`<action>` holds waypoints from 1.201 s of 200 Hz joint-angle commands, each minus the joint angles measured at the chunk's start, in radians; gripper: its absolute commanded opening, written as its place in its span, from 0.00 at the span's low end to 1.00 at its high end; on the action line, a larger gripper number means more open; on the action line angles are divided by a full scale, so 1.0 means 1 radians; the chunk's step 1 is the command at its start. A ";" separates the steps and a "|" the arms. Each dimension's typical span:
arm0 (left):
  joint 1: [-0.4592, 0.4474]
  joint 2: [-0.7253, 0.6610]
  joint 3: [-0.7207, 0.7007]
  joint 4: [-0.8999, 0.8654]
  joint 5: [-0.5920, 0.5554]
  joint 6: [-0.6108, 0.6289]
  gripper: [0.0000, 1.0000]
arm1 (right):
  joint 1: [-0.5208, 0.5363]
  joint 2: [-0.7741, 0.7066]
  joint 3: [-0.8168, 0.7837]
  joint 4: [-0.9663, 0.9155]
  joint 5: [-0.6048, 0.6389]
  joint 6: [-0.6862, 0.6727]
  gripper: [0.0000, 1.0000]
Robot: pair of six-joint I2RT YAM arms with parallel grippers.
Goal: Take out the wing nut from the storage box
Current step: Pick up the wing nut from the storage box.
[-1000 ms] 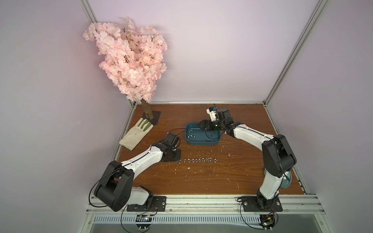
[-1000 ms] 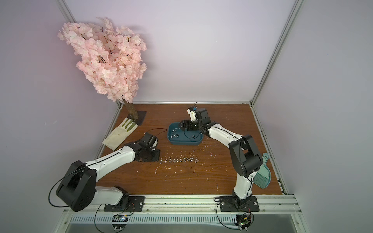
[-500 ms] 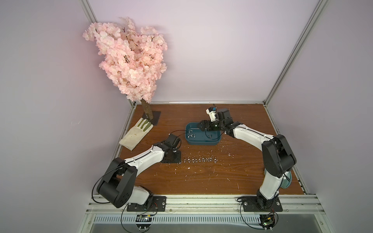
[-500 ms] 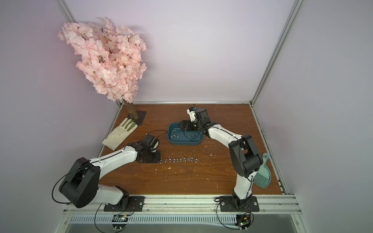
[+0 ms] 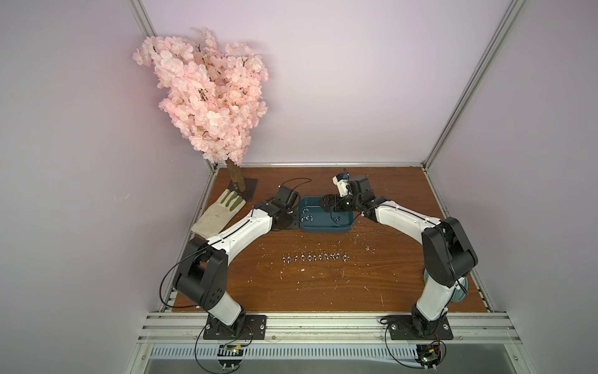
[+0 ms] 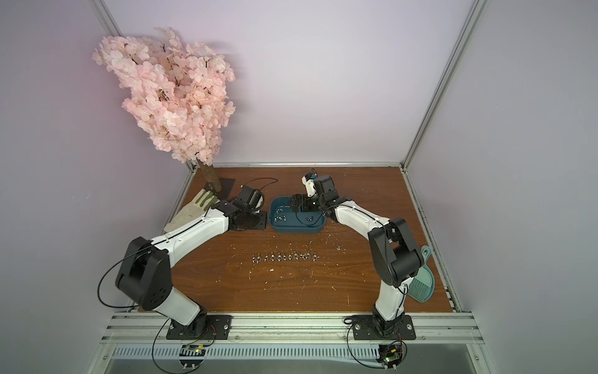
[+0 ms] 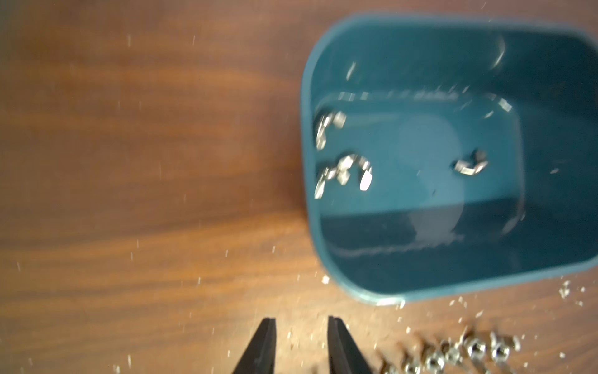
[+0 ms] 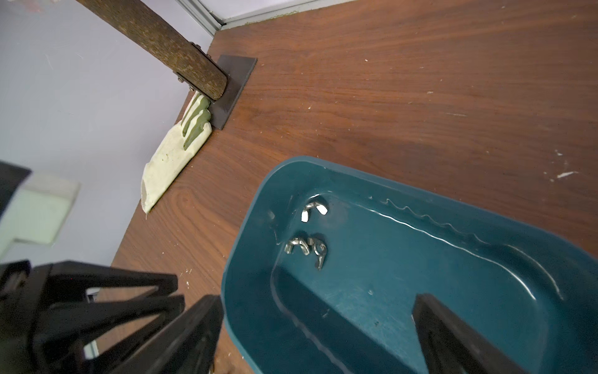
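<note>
In both top views we see the shallow dark teal plastic storage box (image 5: 324,229) on the far middle of the brown wood-grain table (image 5: 323,291), which is enclosed by pale lilac walls. A row of wing nuts (image 5: 315,257), small and silver, lies in front of it. A pink blossom tree (image 5: 210,97) and a cream work glove (image 5: 216,215) fill the far left corner. Only in a top view do we see the mint-green ribbed dustpan (image 6: 420,285) plainly.

The left wrist view is blurred. The left gripper (image 7: 301,320) is narrowly parted and empty over bare table near the box's corner. Four loose wing nuts (image 7: 344,175) lie inside: three by one end wall, one apart.

In the right wrist view, the right gripper (image 8: 317,301) is spread wide and empty, one finger outside the box wall and the other over its floor. We find only three nuts here.
</note>
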 commanded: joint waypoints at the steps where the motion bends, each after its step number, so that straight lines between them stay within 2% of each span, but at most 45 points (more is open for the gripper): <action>1: 0.008 0.080 0.100 -0.017 -0.032 0.061 0.30 | -0.016 -0.082 -0.015 0.008 0.043 -0.017 0.99; 53: 0.005 0.261 0.307 -0.017 -0.036 0.131 0.27 | -0.064 -0.188 -0.111 0.031 0.088 -0.005 0.99; 88: -0.001 0.350 0.392 -0.019 -0.065 0.191 0.26 | -0.083 -0.224 -0.158 0.053 0.112 0.007 0.99; 153: -0.007 0.444 0.451 -0.019 -0.122 0.304 0.25 | -0.100 -0.229 -0.166 0.059 0.115 0.014 0.99; 240: -0.015 0.531 0.487 -0.021 -0.132 0.342 0.24 | -0.103 -0.209 -0.162 0.059 0.103 0.017 0.99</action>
